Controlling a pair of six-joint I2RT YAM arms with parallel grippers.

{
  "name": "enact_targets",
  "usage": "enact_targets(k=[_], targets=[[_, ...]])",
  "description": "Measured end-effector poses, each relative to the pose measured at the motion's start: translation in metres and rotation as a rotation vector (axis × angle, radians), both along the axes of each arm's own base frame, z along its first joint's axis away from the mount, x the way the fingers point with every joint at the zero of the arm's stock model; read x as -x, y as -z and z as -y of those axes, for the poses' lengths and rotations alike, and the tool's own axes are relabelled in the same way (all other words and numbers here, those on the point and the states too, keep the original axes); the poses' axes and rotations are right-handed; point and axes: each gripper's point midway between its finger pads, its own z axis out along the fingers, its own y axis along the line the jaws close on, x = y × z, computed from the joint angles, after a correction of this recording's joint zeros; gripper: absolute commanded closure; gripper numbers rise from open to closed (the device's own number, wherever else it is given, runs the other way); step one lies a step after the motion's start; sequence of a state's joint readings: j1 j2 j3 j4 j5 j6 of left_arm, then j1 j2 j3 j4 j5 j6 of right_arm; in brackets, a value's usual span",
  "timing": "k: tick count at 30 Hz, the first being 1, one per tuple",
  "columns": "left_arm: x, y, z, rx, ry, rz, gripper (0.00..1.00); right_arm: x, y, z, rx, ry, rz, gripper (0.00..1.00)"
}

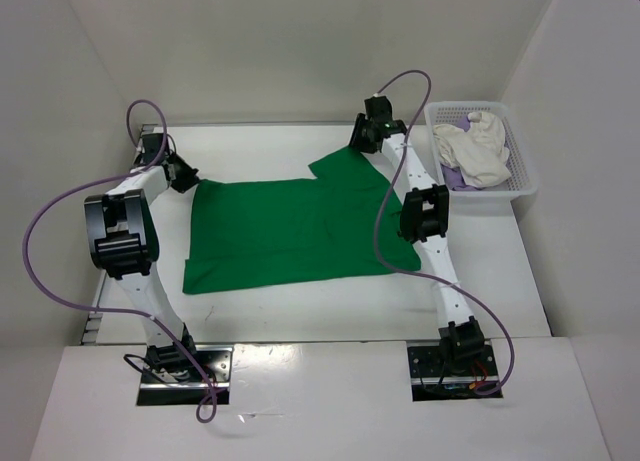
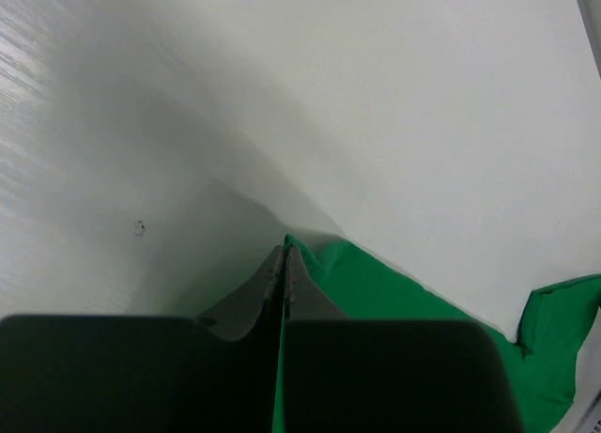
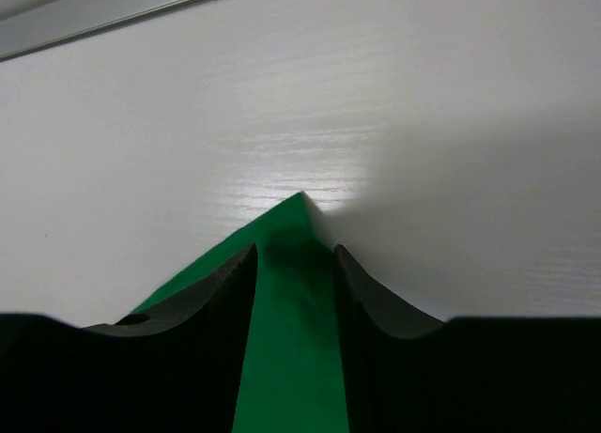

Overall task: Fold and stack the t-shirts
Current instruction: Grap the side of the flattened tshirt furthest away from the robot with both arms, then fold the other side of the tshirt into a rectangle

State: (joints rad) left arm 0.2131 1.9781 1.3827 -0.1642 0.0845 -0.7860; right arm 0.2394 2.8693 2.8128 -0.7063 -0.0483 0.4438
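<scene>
green shirt (image 1: 290, 231): spread flat on the tabletop (image 1: 500, 281) between the arms, one sleeve at its far right
left tool (image 2: 285, 255): closed tight, pinching the green shirt's far left corner
right tool (image 3: 294, 250): fingers apart, a far right corner of the green shirt lying loose between them
white shirt (image 1: 480, 146): crumpled in the basket (image 1: 527, 186), far right
purple shirt (image 1: 452, 176): in the basket under the white shirt, mostly hidden

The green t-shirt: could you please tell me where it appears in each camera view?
Top external: green t-shirt spread flat at centre, between the arms.
Left wrist: lower right, corner pinched in the shut left gripper.
Right wrist: bottom centre, corner between the open right gripper fingers.
Shared landmark: the white table beneath it.
</scene>
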Motion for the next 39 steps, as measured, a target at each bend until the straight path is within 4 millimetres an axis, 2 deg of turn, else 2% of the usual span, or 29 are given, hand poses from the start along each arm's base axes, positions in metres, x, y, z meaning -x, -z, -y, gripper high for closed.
enact_targets(k=[5, 8, 10, 13, 19, 23, 25, 27, 31, 32, 35, 37, 39], targets=[[0.0, 0.0, 0.006, 0.004, 0.013, -0.001, 1.0, -0.007, -0.001, -0.007, -0.047, 0.003, 0.023, 0.61], [0.001, 0.001, 0.008, 0.006, 0.019, -0.005, 1.0, -0.009, 0.001, -0.01, -0.069, 0.004, 0.029, 0.73], [0.001, 0.001, 0.009, 0.007, 0.022, -0.009, 1.0, -0.012, 0.002, -0.01, -0.089, 0.012, 0.032, 0.87], [0.002, 0.002, 0.01, 0.012, 0.024, -0.013, 1.0, -0.013, 0.004, -0.01, -0.112, 0.018, 0.027, 0.98], [0.003, -0.001, 0.011, 0.014, 0.03, -0.012, 1.0, -0.008, 0.003, -0.008, -0.12, 0.015, 0.003, 1.0], [0.01, -0.014, 0.012, -0.007, 0.053, 0.0, 1.0, 0.006, 0.001, -0.006, -0.116, -0.002, -0.055, 1.0], [0.015, -0.023, 0.012, -0.022, 0.066, 0.013, 1.0, 0.017, -0.009, -0.004, -0.111, -0.015, -0.09, 1.0], [0.022, -0.034, 0.012, -0.038, 0.078, 0.032, 1.0, 0.033, -0.026, 0.001, -0.103, -0.024, -0.127, 1.0], [0.042, -0.05, 0.002, -0.038, 0.066, 0.058, 1.0, 0.077, -0.08, 0.015, -0.098, -0.035, -0.141, 1.0], [0.049, -0.052, -0.002, -0.035, 0.056, 0.062, 1.0, 0.093, -0.101, 0.02, -0.104, -0.037, -0.124, 1.0], [0.069, -0.047, -0.009, -0.035, 0.043, 0.045, 1.0, 0.121, -0.133, 0.03, -0.109, -0.037, -0.085, 1.0], [0.079, -0.041, -0.006, -0.027, 0.047, 0.028, 1.0, 0.138, -0.144, 0.037, -0.111, -0.034, -0.071, 1.0], [0.089, -0.034, -0.002, -0.016, 0.052, 0.008, 1.0, 0.153, -0.146, 0.043, -0.106, -0.028, -0.072, 1.0]])
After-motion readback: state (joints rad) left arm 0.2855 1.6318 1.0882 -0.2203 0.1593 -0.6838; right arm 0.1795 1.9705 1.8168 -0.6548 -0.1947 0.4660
